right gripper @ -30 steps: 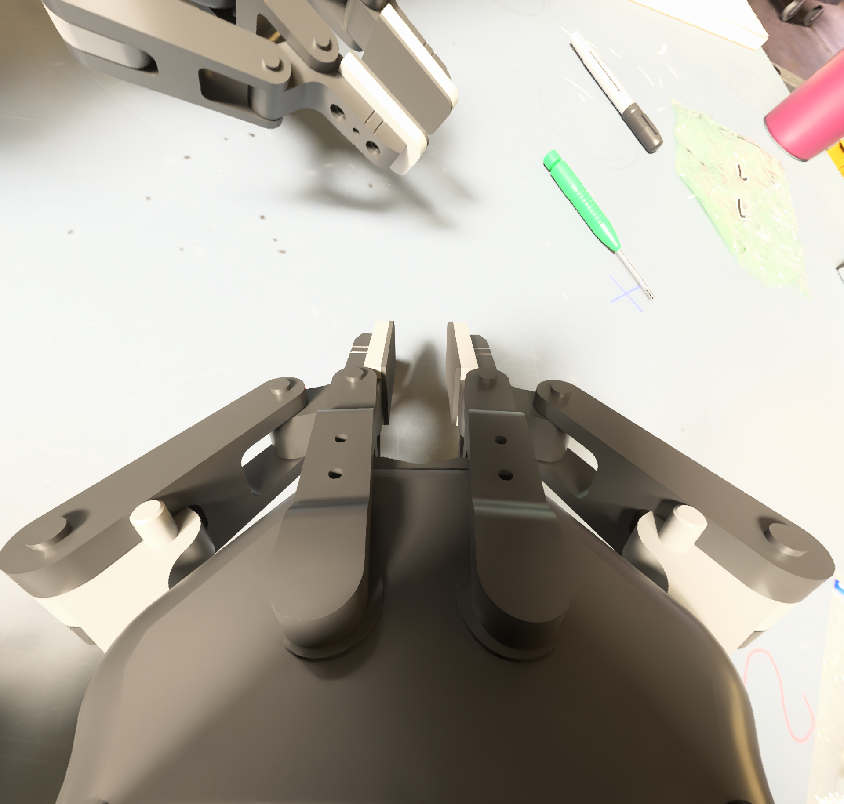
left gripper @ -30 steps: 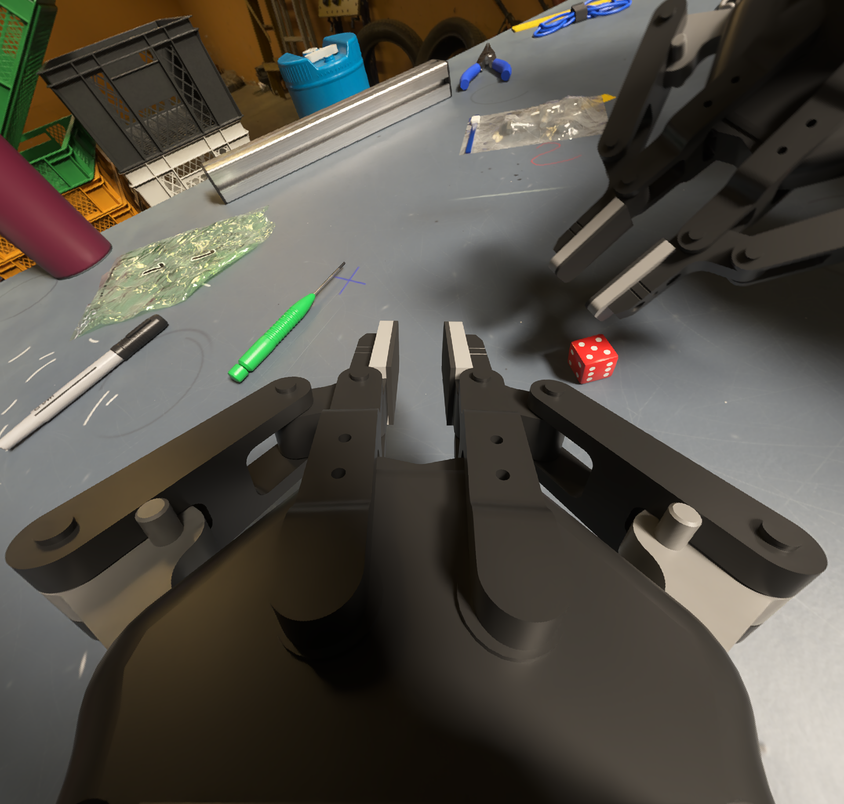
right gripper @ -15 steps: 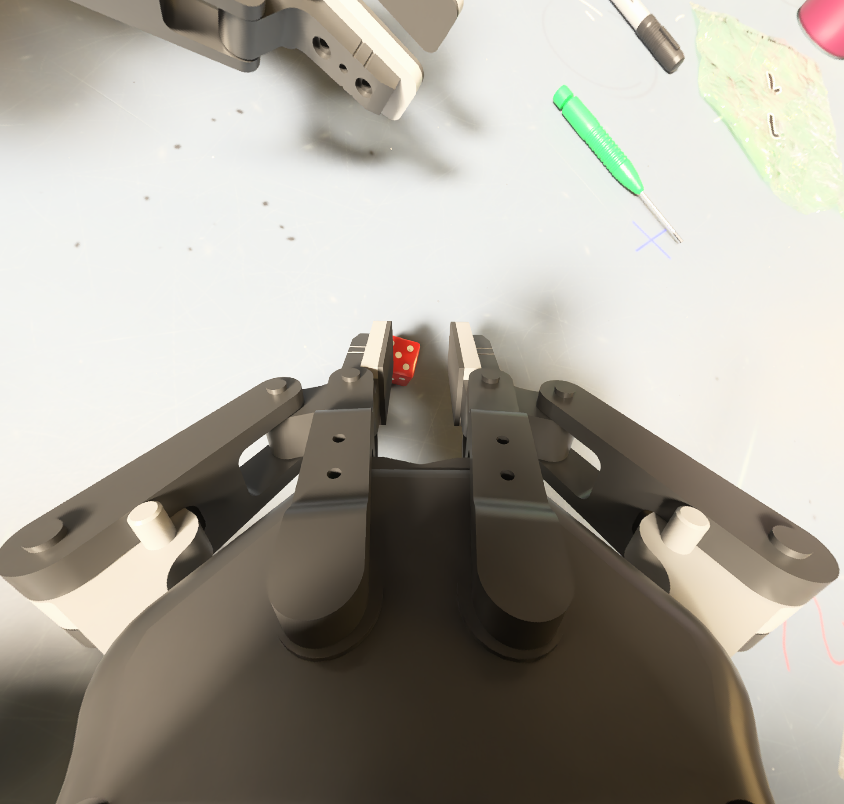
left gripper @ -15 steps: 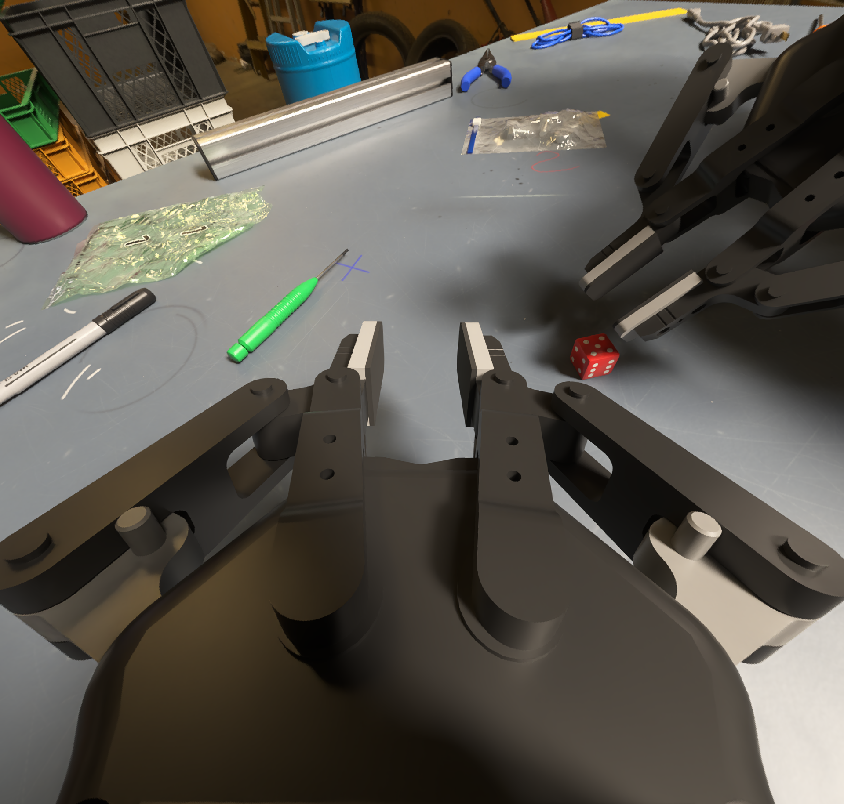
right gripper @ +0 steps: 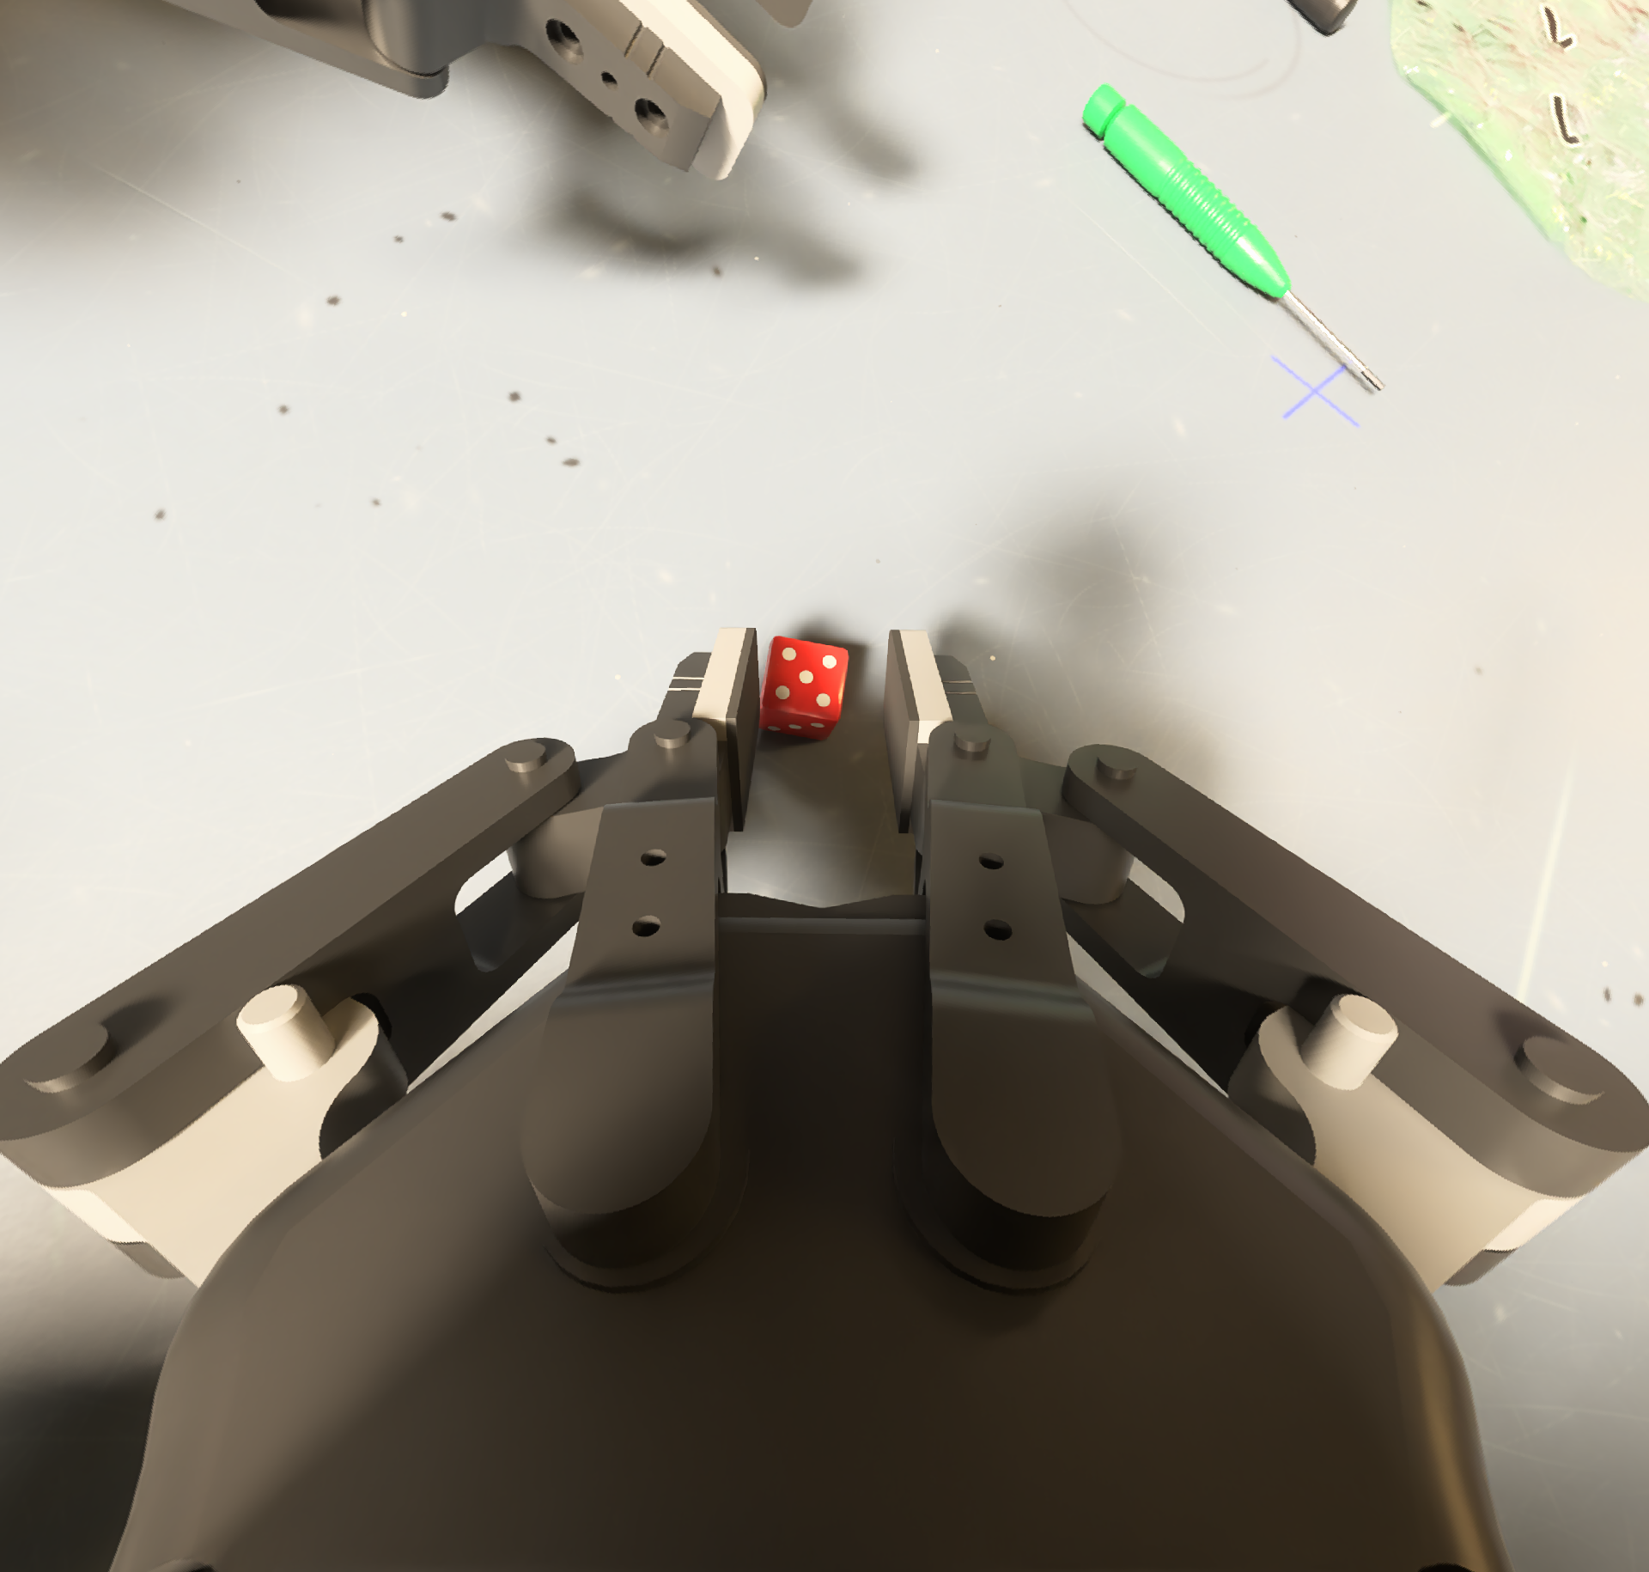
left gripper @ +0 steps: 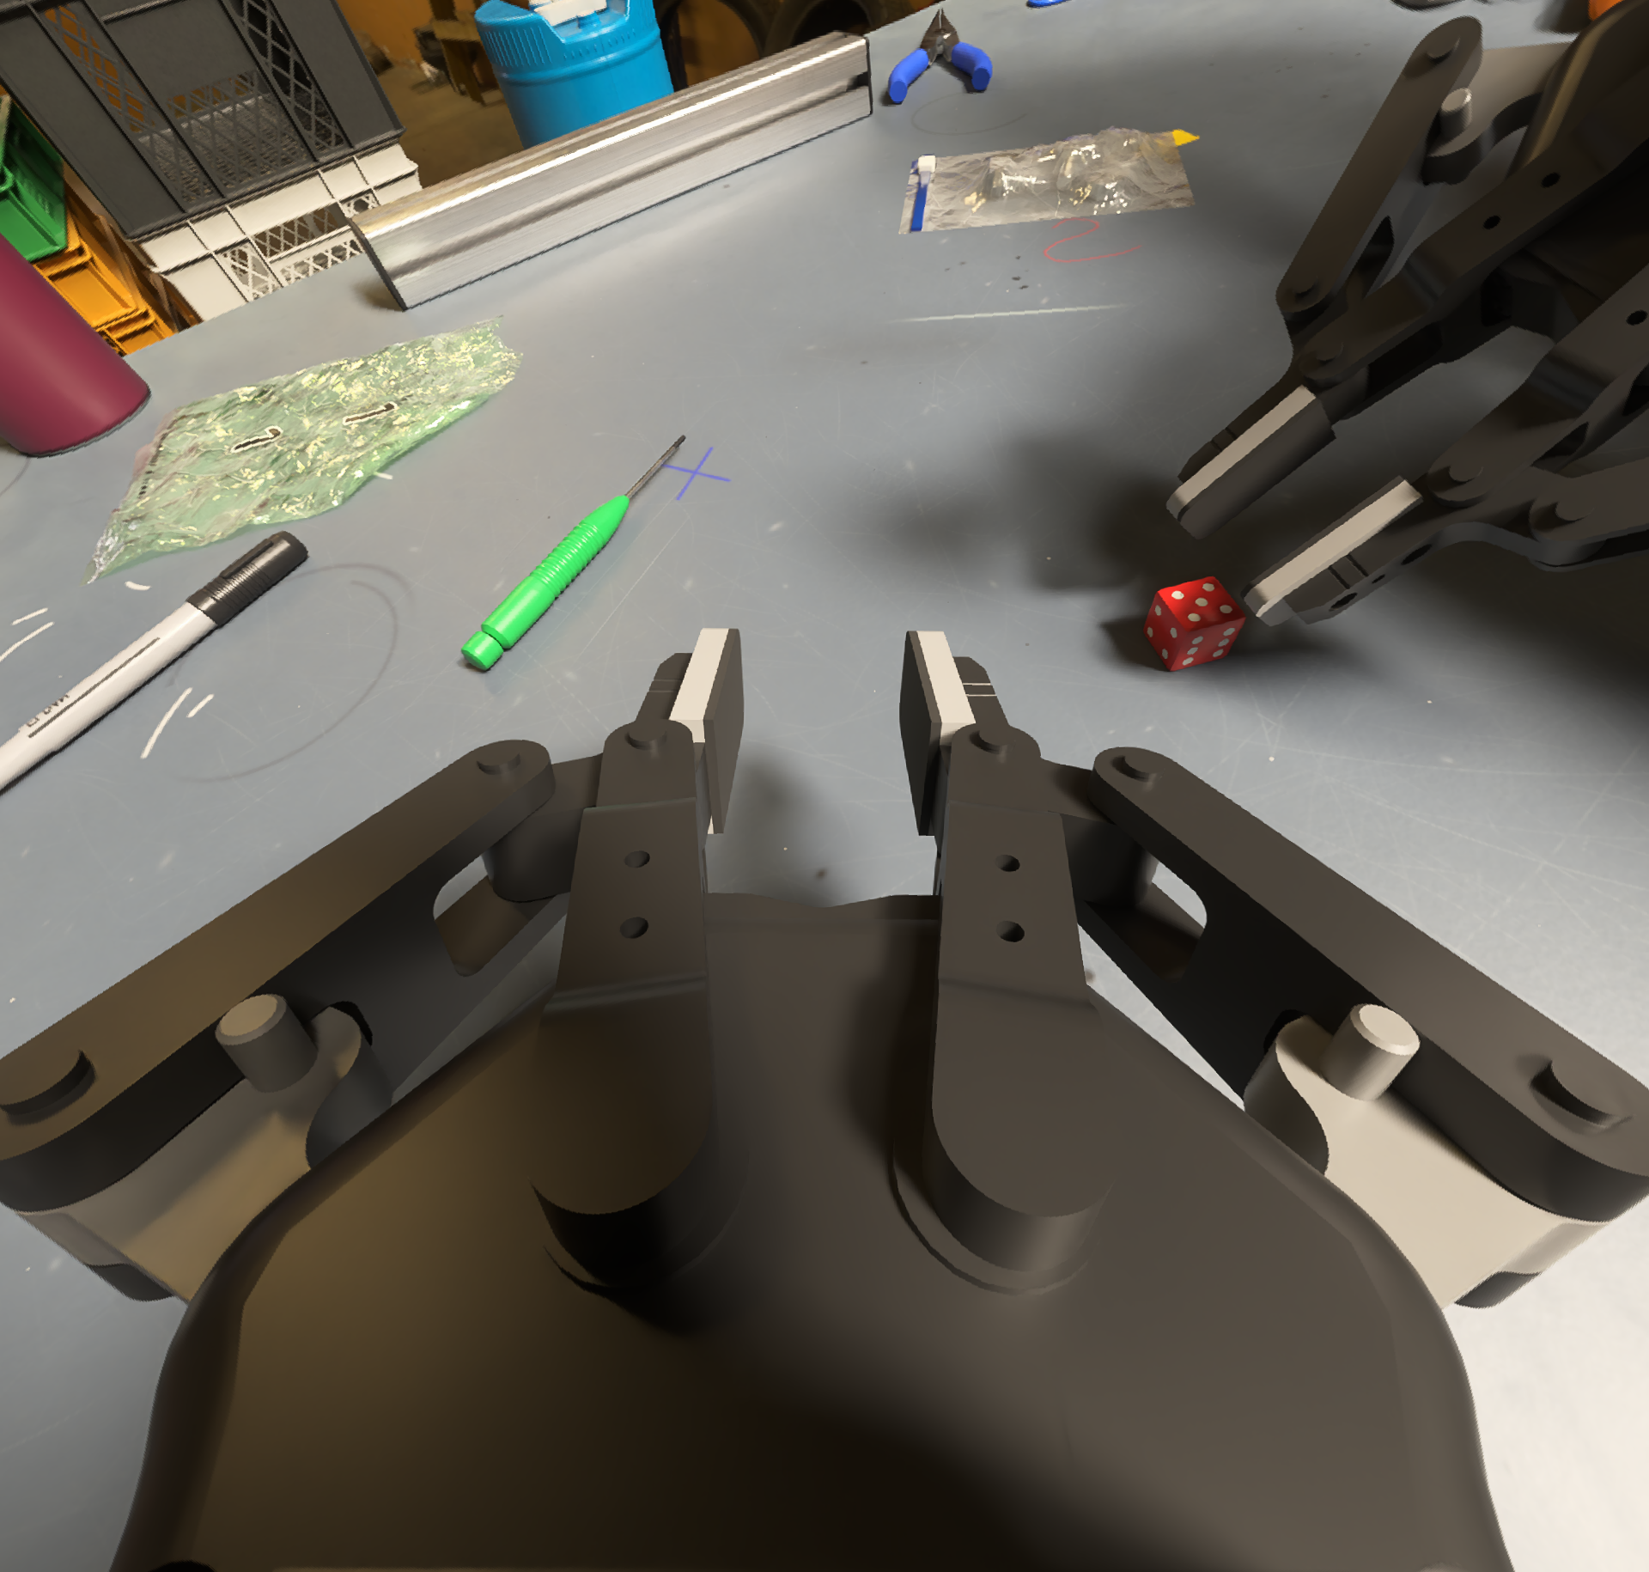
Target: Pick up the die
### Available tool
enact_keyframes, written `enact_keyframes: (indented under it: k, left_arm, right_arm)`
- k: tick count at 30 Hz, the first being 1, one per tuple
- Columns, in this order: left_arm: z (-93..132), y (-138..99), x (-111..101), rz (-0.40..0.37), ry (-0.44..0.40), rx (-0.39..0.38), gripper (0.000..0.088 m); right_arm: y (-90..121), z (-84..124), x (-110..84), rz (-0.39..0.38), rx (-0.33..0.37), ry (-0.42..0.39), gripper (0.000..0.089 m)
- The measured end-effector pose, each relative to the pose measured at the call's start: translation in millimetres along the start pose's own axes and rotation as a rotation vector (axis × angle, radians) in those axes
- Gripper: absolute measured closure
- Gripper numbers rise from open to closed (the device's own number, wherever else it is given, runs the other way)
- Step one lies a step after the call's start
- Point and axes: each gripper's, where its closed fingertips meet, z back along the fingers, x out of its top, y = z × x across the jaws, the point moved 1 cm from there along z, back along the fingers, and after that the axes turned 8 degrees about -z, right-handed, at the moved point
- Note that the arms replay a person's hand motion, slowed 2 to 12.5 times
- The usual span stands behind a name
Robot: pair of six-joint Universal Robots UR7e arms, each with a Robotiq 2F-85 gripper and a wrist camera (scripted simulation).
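Note:
A small red die [left gripper: 1193, 622] with white dots lies on the grey table [left gripper: 892, 387]. In the right wrist view the die [right gripper: 804, 687] shows between my right gripper's open jaws, close to the left pad, with a gap to the right pad. My right gripper [right gripper: 821, 677] is open and hangs just above the die; it also shows in the left wrist view [left gripper: 1236, 547], its tips above the die. My left gripper [left gripper: 819, 681] is open and empty, to the left of the die and apart from it. It also shows in the right wrist view [right gripper: 749, 30] at the top.
A green screwdriver [left gripper: 555, 579], a marker pen [left gripper: 143, 650], a green plastic bag [left gripper: 303, 436] and a maroon cylinder [left gripper: 53, 369] lie left. A metal bar [left gripper: 616, 164], a clear bag of parts [left gripper: 1048, 181], blue pliers [left gripper: 937, 61] and crates [left gripper: 178, 74] are farther back.
My right gripper has drawn back and the die has come into view between its jaws. My left gripper has opened wider and pulled back a little.

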Motion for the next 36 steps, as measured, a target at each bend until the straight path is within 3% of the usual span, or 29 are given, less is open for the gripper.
enact_keyframes:
  k: [13,36]
  left_arm:
    - [1,3,-2,0.010,0.007,0.008,0.0567]
    - [-1,1,-7,-0.034,0.055,0.029,0.0577]
  right_arm:
    - [2,-8,-9.8,-0.071,-0.036,0.019,0.0544]
    - [4,-12,-8.1,-0.133,-0.049,0.042,0.0565]
